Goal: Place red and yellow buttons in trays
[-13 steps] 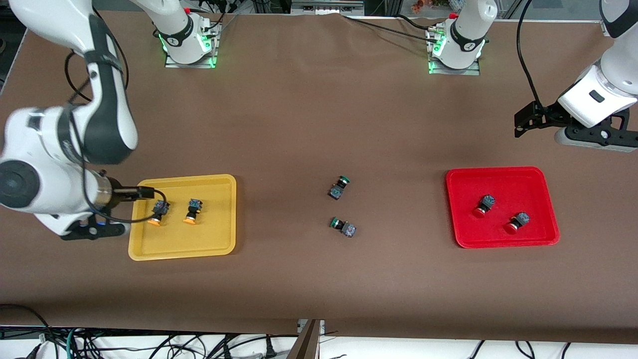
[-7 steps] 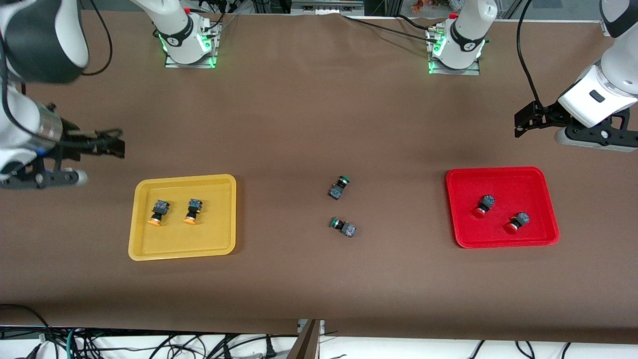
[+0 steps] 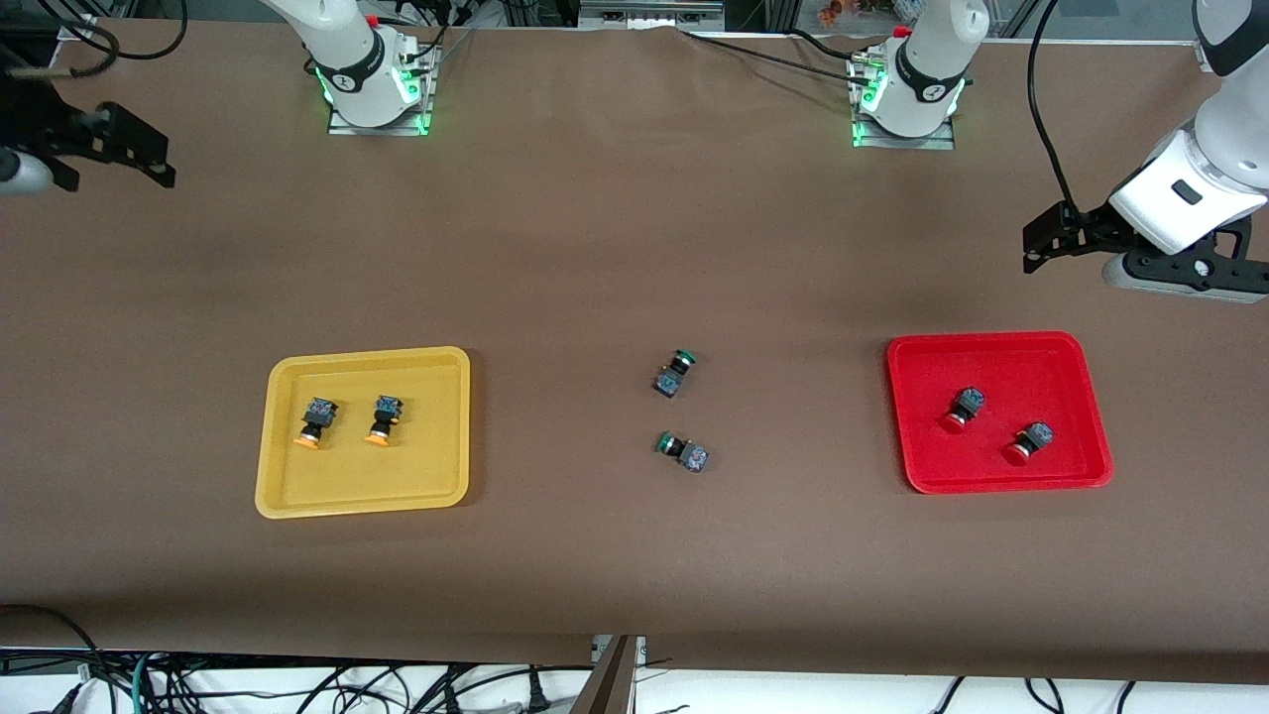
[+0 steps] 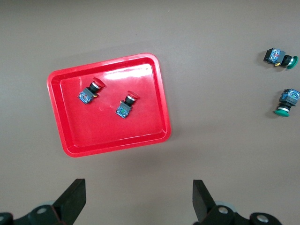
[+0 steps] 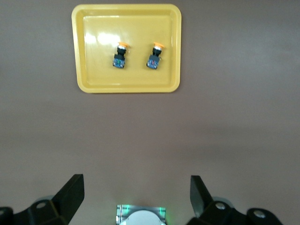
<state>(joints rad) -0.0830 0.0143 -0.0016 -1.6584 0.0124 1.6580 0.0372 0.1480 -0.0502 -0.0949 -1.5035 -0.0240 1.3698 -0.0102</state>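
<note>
Count: two trays, six buttons. Yellow tray (image 3: 288, 491) holds two yellow buttons, one (image 3: 313, 423) toward the right arm's end, its twin (image 3: 383, 419) just beside it, both on their sides and apart. Red tray (image 3: 912, 466) holds two red buttons, one (image 3: 962, 409) and another (image 3: 1027, 442) at its 4 o'clock in the front view, not touching. Two green-capped buttons lie on bare table between the trays, one (image 3: 672, 373) farther from the front camera, the other (image 3: 684, 451) nearer (well apart from both trays). Surface is a brown table cover (image 3: 615, 228); loose cables (image 3: 297, 684) run under its near edge. My right gripper (image 3: 99, 149) hangs over bare table near my right arm's base end, fingers spread wide, holding nothing. My left gripper (image 3: 1051, 238) waits over bare table near the red tray, fingers (image 4: 72, 201) wide apart too, empty. Change: a second ago my right gripper was down at the yellow tray; now it's pulled up and away. Left arm unchanged.
</note>
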